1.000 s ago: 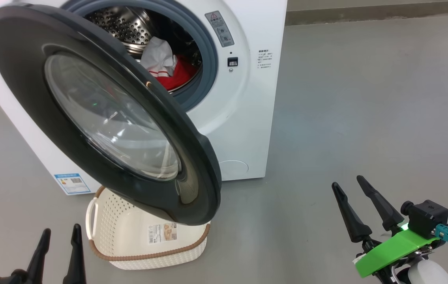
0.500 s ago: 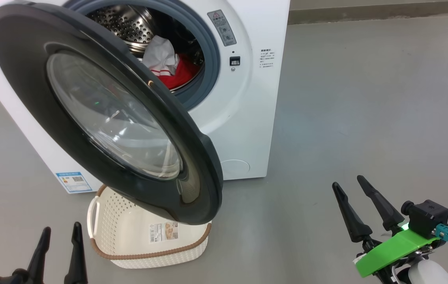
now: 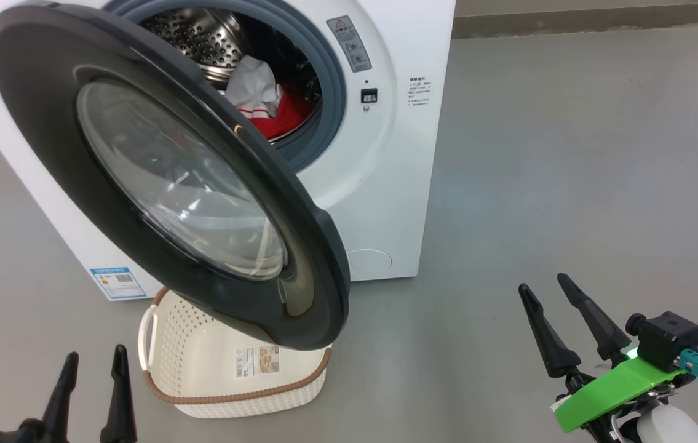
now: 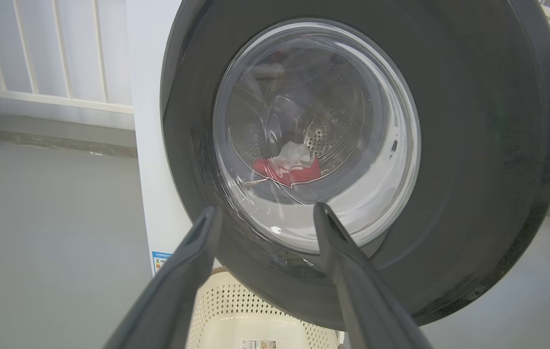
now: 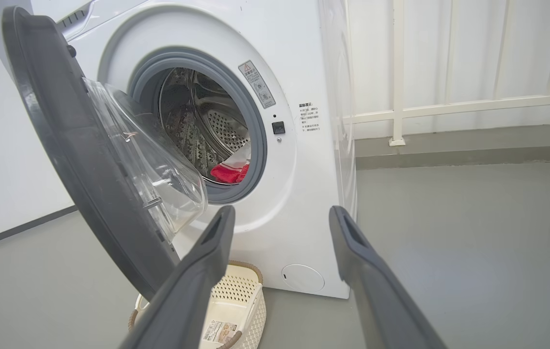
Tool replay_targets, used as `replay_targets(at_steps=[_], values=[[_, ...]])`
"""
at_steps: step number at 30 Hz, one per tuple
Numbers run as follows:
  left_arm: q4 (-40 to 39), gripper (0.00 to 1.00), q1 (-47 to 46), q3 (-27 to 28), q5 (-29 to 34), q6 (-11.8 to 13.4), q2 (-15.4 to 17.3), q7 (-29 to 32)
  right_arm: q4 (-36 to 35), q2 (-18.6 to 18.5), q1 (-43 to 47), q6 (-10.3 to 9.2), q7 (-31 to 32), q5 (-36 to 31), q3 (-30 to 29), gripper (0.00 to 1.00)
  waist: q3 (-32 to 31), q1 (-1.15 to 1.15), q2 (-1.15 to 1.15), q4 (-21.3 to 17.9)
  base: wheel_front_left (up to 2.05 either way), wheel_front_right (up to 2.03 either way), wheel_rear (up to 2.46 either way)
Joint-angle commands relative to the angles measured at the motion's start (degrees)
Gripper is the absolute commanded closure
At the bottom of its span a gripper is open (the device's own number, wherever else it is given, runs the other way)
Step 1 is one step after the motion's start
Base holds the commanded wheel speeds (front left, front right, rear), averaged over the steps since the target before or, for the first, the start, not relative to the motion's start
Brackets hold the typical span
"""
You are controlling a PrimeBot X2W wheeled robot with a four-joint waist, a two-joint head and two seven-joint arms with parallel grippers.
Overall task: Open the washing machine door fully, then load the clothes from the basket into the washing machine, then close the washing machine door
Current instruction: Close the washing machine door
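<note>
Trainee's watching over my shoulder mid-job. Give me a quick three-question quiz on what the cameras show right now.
1. True or false: the clothes lie in the basket.
2. The door is: A) shut, B) open, C) taken off.
3. Fill in: the left gripper and the right gripper are open and hold ____.

Key: 1 false; 2 B; 3 nothing.
</note>
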Motion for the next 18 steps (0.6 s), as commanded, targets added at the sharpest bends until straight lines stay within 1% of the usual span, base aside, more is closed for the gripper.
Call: replay_targets(at_steps=[1,6,7,9,10,11,12,13,14,15,18], values=[[-1.7,0.00,-1.2,2.2,0.4,-0.4,0.6,-0.7,-1.2,-0.7,-0.3,0.09,-0.3,-0.3,0.8,0.00,0.0,0.00,0.00,0.1,0.00,0.00,0.00],[-1.8,0.00,-1.2,2.3,0.6,-0.5,0.4,-0.7,-1.3,-0.8,-0.3,0.09,-0.3,-0.3,0.7,0.00,0.1,0.00,0.00,0.2,0.00,0.00,0.00],[-1.8,0.00,-1.2,2.4,0.7,-0.5,0.4,-0.7,-1.3,-0.8,-0.3,0.09,-0.3,-0.3,0.7,0.05,0.1,0.00,0.00,0.3,0.00,0.00,0.00],[-1.8,0.00,-1.2,2.4,0.7,-0.5,0.3,-0.7,-1.3,-0.8,-0.3,0.09,-0.3,-0.4,0.7,0.31,0.1,0.00,0.00,0.4,0.00,0.00,0.00],[-1.8,0.00,-1.2,2.5,0.7,-0.5,0.3,-0.7,-1.3,-0.9,-0.2,0.09,-0.3,-0.4,0.7,0.47,0.1,0.00,0.00,0.4,0.00,0.00,0.00],[-1.8,0.00,-1.2,2.5,0.7,-0.5,0.3,-0.7,-1.3,-0.9,-0.2,0.09,-0.3,-0.4,0.7,0.47,0.1,0.00,0.00,0.4,0.00,0.00,0.00],[-1.8,0.00,-1.2,2.5,0.8,-0.5,0.3,-0.7,-1.4,-0.9,-0.2,0.09,-0.3,-0.4,0.6,0.56,0.0,0.00,0.00,0.5,0.00,0.00,0.00],[-1.8,0.00,-1.2,2.5,0.8,-0.5,0.2,-0.7,-1.4,-1.0,-0.2,0.09,-0.3,-0.4,0.6,0.68,0.0,0.00,0.00,0.6,0.00,0.00,0.00],[-1.9,0.00,-1.2,2.5,0.8,-0.6,0.2,-0.7,-1.5,-1.1,-0.2,0.09,-0.3,-0.5,0.6,0.91,0.0,0.00,0.00,0.7,0.00,0.00,0.00],[-1.9,0.00,-1.2,2.5,0.8,-0.6,0.1,-0.7,-1.5,-1.1,-0.3,0.09,-0.3,-0.5,0.5,1.00,0.0,0.00,0.00,0.8,0.00,0.00,0.00],[-2.1,0.00,-1.3,2.5,0.8,-0.7,0.0,-0.7,-1.6,-1.5,-0.7,0.09,-0.3,-0.6,0.7,1.00,0.1,0.00,0.00,1.3,0.00,0.00,0.00]])
